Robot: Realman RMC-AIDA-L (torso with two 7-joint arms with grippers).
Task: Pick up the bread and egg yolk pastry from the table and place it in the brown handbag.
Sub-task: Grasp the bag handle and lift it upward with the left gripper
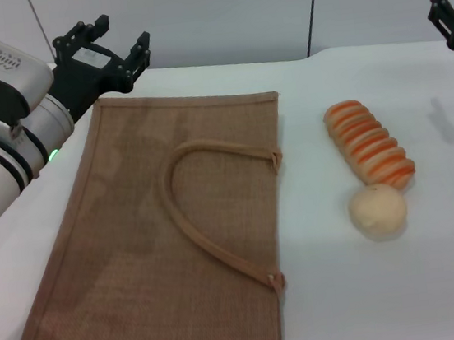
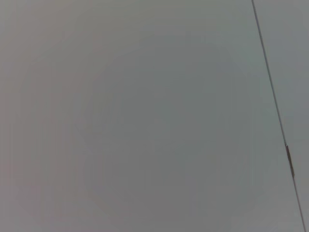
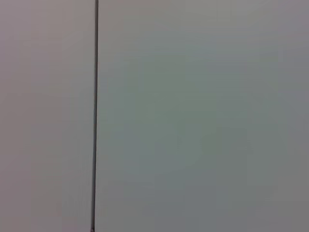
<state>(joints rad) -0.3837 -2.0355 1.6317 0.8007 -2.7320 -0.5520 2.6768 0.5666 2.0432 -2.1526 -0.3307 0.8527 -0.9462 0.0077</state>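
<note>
Left gripper raised past the brown handbag's far left corner, fingers spread, holding nothing. Right gripper at the far right edge, fingers open. Bread touching egg yolk pastry, right of the bag.

— What colours do we see on the bread?
— We see orange and cream stripes running crosswise. Beside it, the egg yolk pastry is plain pale beige.
— And the brown handbag?
— We find tan-brown woven jute, handles matching, on a white bench.
— The arms?
— We note a black left claw on a white, black-banded arm.
</note>
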